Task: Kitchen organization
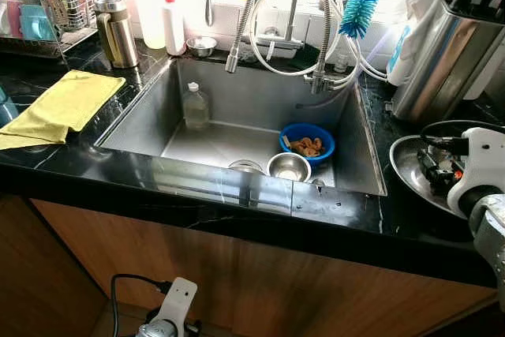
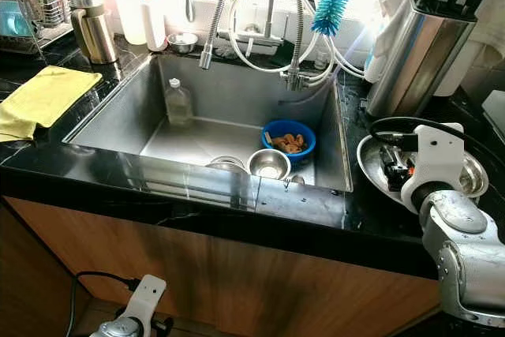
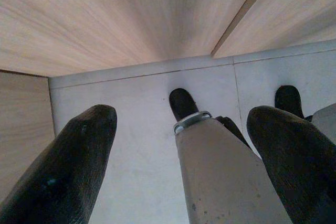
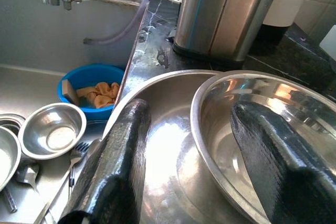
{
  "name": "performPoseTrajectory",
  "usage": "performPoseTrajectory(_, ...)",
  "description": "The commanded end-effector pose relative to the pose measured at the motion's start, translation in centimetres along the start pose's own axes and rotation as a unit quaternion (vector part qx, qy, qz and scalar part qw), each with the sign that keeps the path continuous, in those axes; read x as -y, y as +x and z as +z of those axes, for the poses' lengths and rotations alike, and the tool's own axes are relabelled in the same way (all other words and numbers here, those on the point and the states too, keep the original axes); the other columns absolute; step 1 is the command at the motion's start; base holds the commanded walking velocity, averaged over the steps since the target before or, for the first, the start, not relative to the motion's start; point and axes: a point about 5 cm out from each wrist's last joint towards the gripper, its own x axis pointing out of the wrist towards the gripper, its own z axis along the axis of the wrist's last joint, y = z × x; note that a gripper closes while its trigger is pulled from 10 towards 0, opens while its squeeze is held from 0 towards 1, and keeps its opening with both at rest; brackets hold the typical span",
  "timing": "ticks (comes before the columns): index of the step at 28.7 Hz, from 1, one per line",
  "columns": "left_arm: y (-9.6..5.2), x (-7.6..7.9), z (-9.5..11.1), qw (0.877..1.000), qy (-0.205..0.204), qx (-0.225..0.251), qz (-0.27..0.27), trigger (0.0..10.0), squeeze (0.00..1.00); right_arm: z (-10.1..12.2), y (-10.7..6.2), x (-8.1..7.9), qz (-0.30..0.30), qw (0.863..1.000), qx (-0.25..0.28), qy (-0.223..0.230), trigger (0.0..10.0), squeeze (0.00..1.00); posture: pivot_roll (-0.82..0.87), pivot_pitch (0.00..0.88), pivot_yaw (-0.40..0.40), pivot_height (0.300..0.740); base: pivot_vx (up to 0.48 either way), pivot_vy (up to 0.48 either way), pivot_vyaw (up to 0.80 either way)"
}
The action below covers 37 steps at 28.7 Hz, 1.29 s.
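Steel bowl (image 4: 262, 129) sits between the released right pincer's (image 4: 194, 166) fingers; left pincer (image 3: 184, 166) released.

Sink (image 1: 237, 144): brushed stainless steel, matt. Counter (image 1: 79, 159): glossy black veined stone. Cabinet front (image 1: 260, 274): smooth wood grain. Blue bowl (image 1: 308, 144): plastic. Small bowl (image 1: 289, 166): polished metal. Yellow cloth (image 1: 59, 106): soft fabric, near the counter's left edge.

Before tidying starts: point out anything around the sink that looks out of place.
A clear plastic bottle stands upright inside the sink, odd among the dishes: a blue bowl holding a sponge and rag, and a steel bowl. Nothing looks spilled or broken.
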Motion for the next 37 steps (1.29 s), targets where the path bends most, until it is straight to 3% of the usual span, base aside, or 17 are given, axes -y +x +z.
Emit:
performPoseTrajectory(1,0.0,0.1,-0.2,1.0,0.002,-0.005,-0.001,10.0,0.0,0.2,-0.2,0.8,-0.015,1.0,-0.001,-0.005,10.0,0.0,0.03,0.0,-0.076,0.736,0.0,0.0,0.0)
performPoseTrajectory(5,0.0,0.1,0.0,1.0,0.001,-0.004,-0.003,10.0,0.0,0.3,-0.6,2.1,-0.044,0.999,-0.002,-0.003,10.0,0.0,0.03,0.003,-0.075,0.736,0.0,0.0,0.0)
performPoseTrajectory(37,0.1,-0.2,0.8,1.0,-0.001,0.004,-0.002,10.0,0.0,-2.1,-0.1,1.9,-0.03,0.998,-0.047,0.0,10.0,0.0,0.03,0.022,-0.07,0.736,0.0,0.0,0.0)
